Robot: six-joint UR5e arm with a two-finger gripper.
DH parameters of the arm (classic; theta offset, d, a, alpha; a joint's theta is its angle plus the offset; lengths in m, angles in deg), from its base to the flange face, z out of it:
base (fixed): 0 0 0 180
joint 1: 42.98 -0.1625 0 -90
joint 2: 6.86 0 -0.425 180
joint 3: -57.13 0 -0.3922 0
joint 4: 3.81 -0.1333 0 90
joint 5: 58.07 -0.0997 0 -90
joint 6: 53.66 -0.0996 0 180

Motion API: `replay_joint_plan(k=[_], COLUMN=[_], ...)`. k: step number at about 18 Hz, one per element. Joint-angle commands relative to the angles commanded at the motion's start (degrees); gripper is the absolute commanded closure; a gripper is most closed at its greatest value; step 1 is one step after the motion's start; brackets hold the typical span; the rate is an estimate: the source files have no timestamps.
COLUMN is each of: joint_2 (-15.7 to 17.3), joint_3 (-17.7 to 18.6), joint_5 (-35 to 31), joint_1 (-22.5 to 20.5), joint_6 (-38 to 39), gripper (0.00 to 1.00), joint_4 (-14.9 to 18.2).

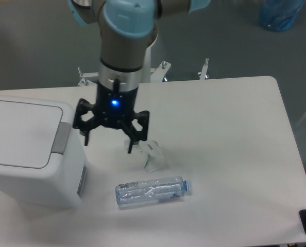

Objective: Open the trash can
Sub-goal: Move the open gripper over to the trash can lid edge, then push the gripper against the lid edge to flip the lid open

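Here, one trash can (27, 149), apparently closed; one gripper (107, 141) spread.

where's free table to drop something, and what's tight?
Free: the whole right half of the table, right of the crumpled paper and plastic bottle; also the back strip behind the trash can. Tight: between the bin's grey tab and the paper, where the open gripper hangs.
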Motion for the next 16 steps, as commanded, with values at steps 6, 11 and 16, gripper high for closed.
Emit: replay_joint_plan(k=[6,11,16], joint_2=[0.2,0.4,0.4], joint_3=[0.9,0.9,1.6], joint_5=[-0.5,-1.1,-3.2], joint_1=[2.5,2.8,2.8], joint_6=[0.1,-0.5,-0.5], gripper=[0.00,0.00,0.00], joint_4=[0.6,0.4,0.4])
